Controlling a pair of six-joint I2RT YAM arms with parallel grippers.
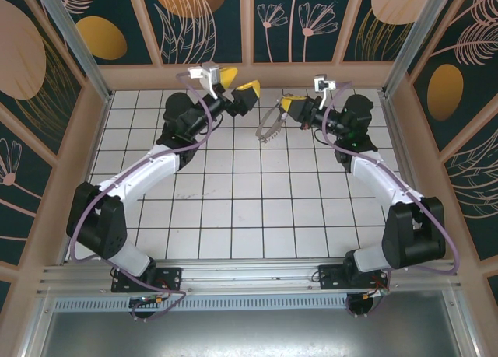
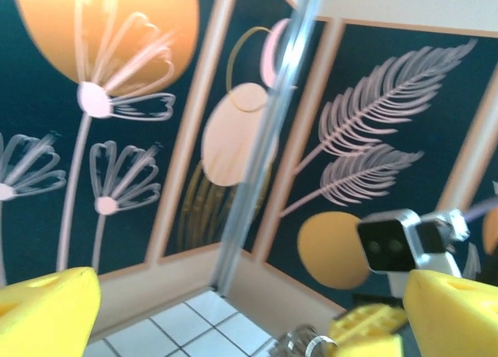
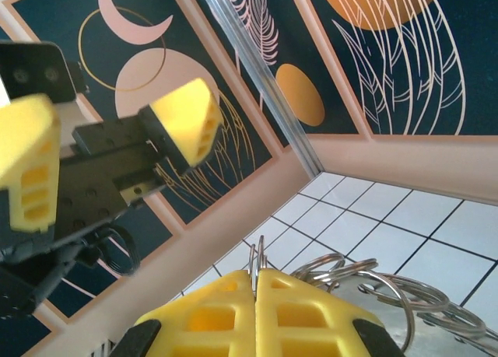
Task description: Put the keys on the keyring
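My right gripper [image 1: 289, 103] is raised over the far middle of the floor, shut on the keyring [image 1: 268, 128], which hangs from it as a thin grey arc with silvery links. In the right wrist view the yellow jaws [image 3: 257, 279] pinch thin wire loops. Several silvery rings [image 3: 389, 283] bunch just right of the jaws, with a flat pale piece that looks like the key [image 3: 359, 304]. My left gripper [image 1: 236, 82] faces the ring from the left. It stands open, with its fingers [image 3: 187, 120] spread wide and nothing between them [image 2: 249, 295].
The pen's far wall [image 1: 249, 73] rises right behind both grippers, with a metal corner post [image 2: 261, 155] some way ahead of the left wrist. The white tiled floor [image 1: 233, 209] stretches toward the arm bases. The side walls [image 1: 85, 131] close it in.
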